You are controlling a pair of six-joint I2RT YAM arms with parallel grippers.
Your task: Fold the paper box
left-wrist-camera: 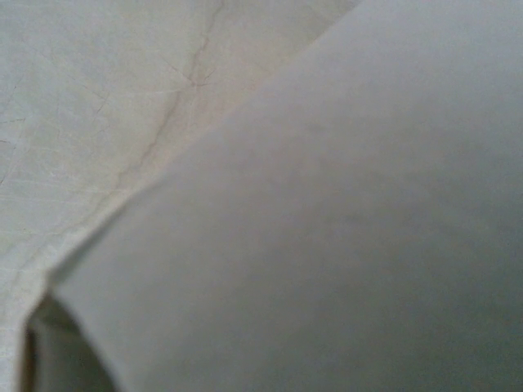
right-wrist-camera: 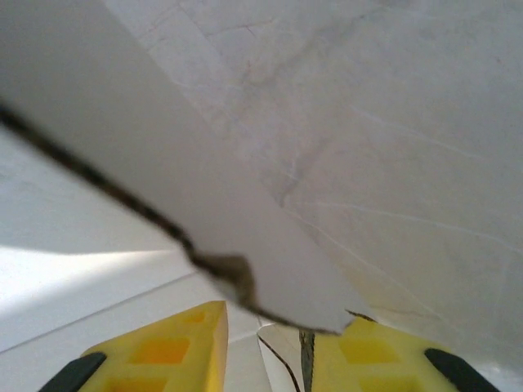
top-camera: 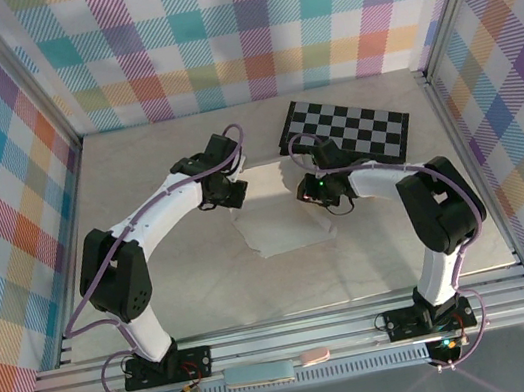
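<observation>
The left gripper (top-camera: 232, 193) is pinched shut on the flat white cardboard paper box (top-camera: 282, 225). The right gripper (right-wrist-camera: 282, 347) stands part-open, its yellow fingers (right-wrist-camera: 176, 347) astride a raised flap.

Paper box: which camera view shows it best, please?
The top external view: the box shows almost whole there, lying on the table. The left wrist view gives a blurred white stretch of it; the right wrist view, one edge seen close.
</observation>
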